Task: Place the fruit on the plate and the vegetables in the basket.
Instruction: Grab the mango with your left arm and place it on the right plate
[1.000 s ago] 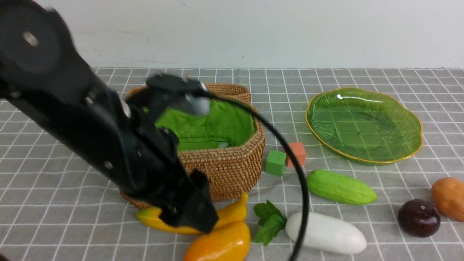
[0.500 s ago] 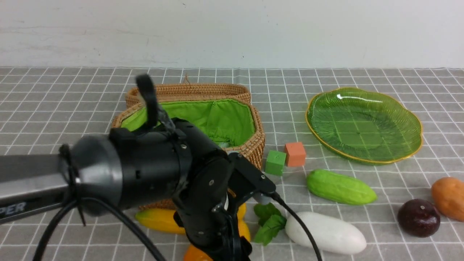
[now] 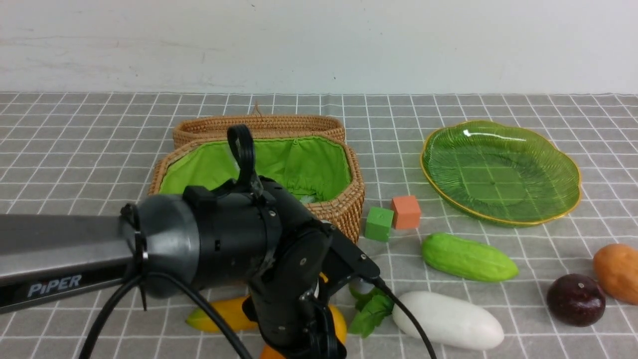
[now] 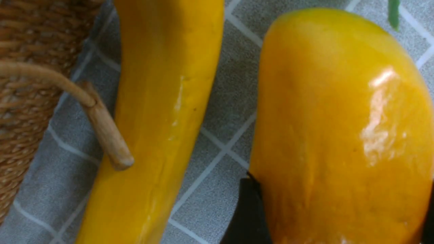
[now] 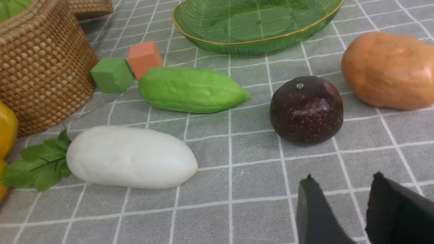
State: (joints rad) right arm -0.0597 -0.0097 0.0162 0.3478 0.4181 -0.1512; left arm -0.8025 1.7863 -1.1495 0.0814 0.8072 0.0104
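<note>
One fruit is the job here: the mango (image 4: 339, 112), lying on the bench (image 3: 75, 149) just in front of the basket (image 3: 319, 224), with the banana (image 4: 162, 101) between it and the wicker wall. Your left gripper (image 4: 339, 203) is spread wide, a jaw down each flank of the mango, and I judge no squeeze is on yet. Close slowly and evenly. The skin is glossy and rounded, so a hard pinch could squirt it out. Lift straight up before you swing toward the plate (image 3: 498, 174), right of the basket, so you clear the banana and the basket's peg (image 4: 105, 135) beside it. Your right gripper (image 5: 346, 200) hangs part-open and empty, well right of the basket, near the dark round fruit (image 5: 305, 110). Leave it parked.
</note>
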